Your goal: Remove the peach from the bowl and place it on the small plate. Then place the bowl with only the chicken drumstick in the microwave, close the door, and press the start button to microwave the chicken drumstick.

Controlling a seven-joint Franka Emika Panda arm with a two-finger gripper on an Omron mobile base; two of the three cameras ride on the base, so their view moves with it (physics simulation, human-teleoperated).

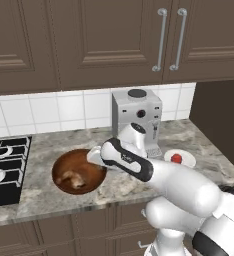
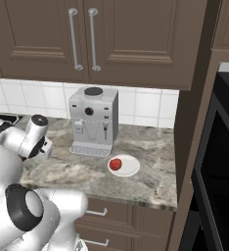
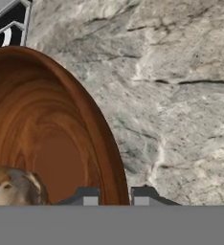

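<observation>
The brown wooden bowl (image 1: 64, 162) is held tilted just above the marble counter next to the stove, and the tan chicken drumstick (image 1: 74, 178) lies inside it. My gripper (image 1: 97, 164) is shut on the bowl's right rim. In the hand view that rim (image 3: 104, 143) runs down between the two fingertips (image 3: 87, 196), with the drumstick (image 3: 13, 186) at the lower left. The reddish peach (image 1: 176, 158) rests on the small plate (image 1: 188, 161), to the right of the coffee machine; the peach (image 2: 115, 164) and plate (image 2: 130, 166) also appear in the right base view. I cannot tell whether the dark built-in appliance (image 2: 219, 147) at the far right is the microwave.
A silver coffee machine (image 1: 137, 117) stands against the tiled wall behind the bowl. The black stove (image 1: 4, 167) borders the bowl on the left. Brown wall cabinets (image 1: 114, 40) hang overhead. A tall brown panel (image 2: 190, 147) ends the counter on the right.
</observation>
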